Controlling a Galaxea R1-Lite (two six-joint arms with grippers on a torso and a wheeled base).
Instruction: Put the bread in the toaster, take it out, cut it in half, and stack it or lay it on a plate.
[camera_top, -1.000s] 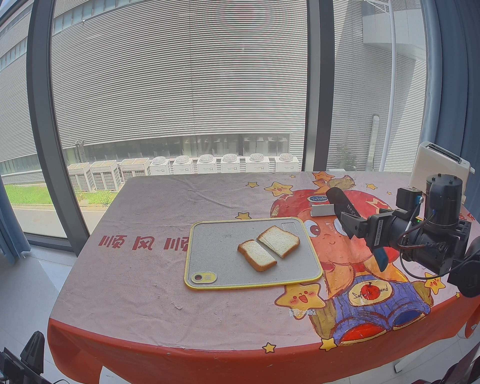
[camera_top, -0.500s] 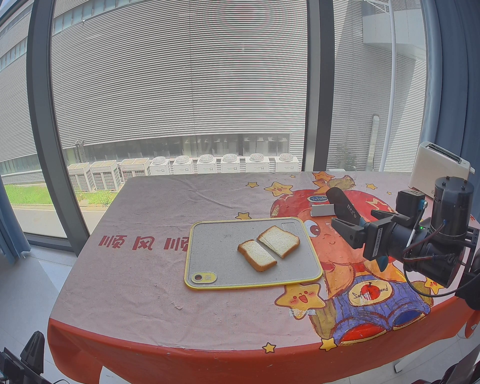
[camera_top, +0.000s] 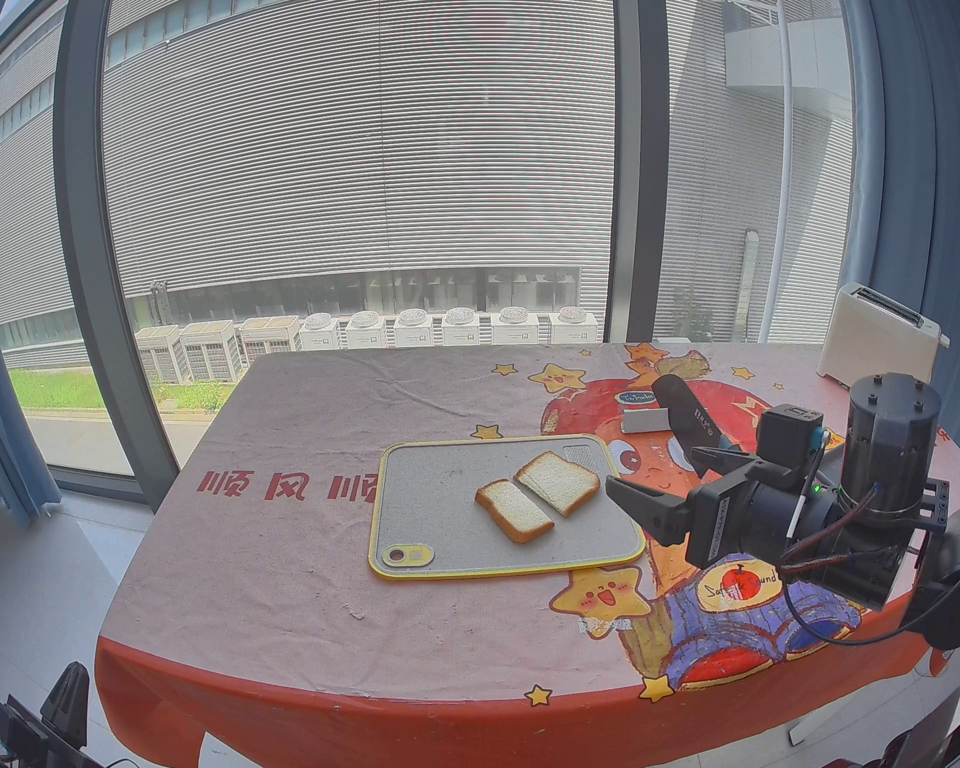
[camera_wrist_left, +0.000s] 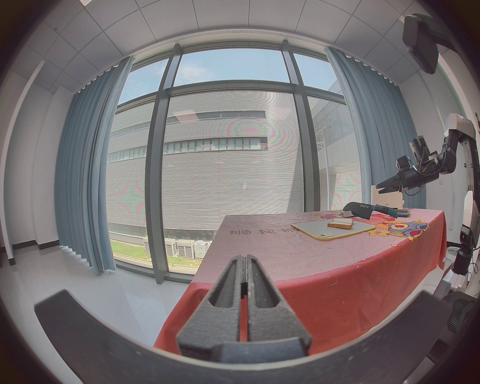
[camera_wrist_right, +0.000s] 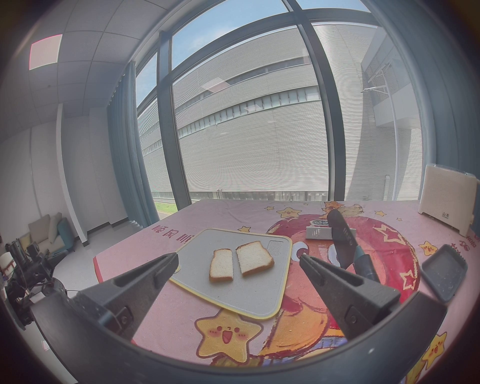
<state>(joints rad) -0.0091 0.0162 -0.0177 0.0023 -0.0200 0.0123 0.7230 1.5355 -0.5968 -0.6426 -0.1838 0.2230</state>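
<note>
I see right gripper spread wide, empty, above table just beside cutting board. Bread in two halves, side by side on board. Knife behind gripper, toaster far right. My left gripper pressed closed, empty, low beyond table's left corner.

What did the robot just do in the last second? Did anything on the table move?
The right end effector, open and empty, swung from near the knife leftward toward the cutting board. The bread halves, knife, cutting board and toaster stayed put.
</note>
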